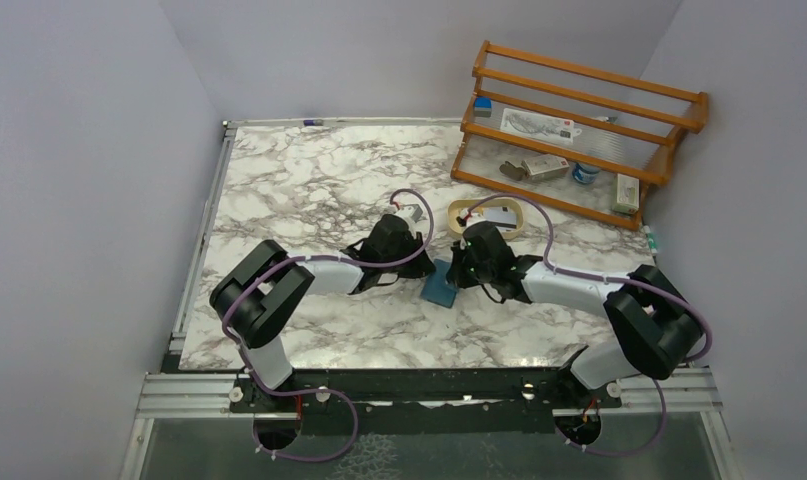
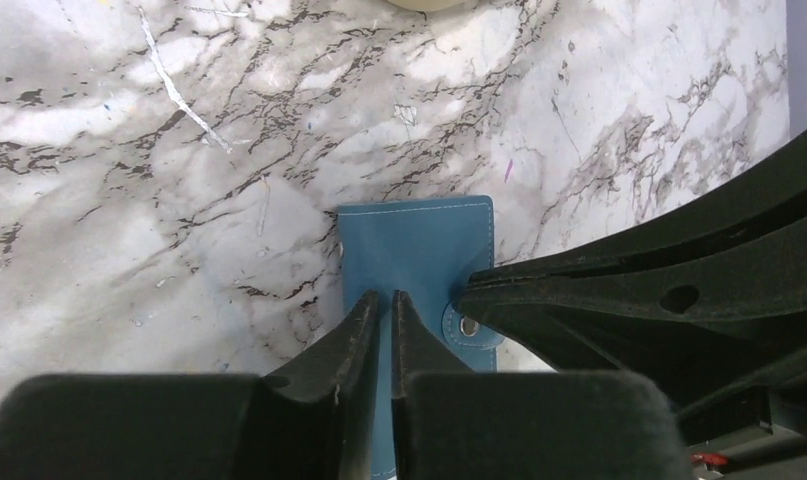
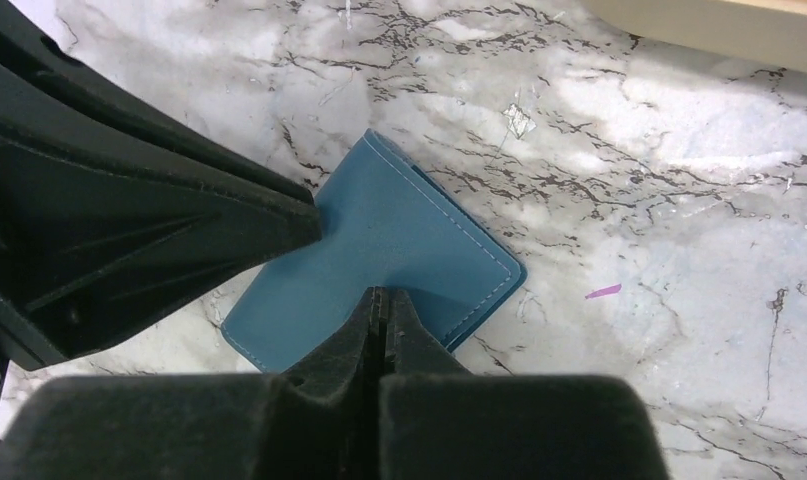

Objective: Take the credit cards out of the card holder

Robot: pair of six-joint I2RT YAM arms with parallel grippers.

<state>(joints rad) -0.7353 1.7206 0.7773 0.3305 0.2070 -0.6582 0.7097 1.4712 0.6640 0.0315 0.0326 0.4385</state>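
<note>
The teal card holder [image 1: 440, 291] lies folded shut on the marble table, and also shows in the left wrist view [image 2: 419, 240] and the right wrist view [image 3: 404, 225]. Its snap tab [image 2: 471, 328] sticks out at one long edge. My left gripper [image 2: 382, 297] is shut to a hairline gap, with its tips resting on the holder's top face. My right gripper [image 3: 381, 293] is shut, with its tips on the holder's edge beside the tab. The two grippers meet over the holder from opposite sides [image 1: 441, 274]. Credit cards show in the tan tray.
A tan oval tray [image 1: 457, 213] lies just behind the grippers. A wooden rack [image 1: 579, 130] with small packets stands at the back right. A small purple scrap [image 3: 603, 291] lies on the marble near the holder.
</note>
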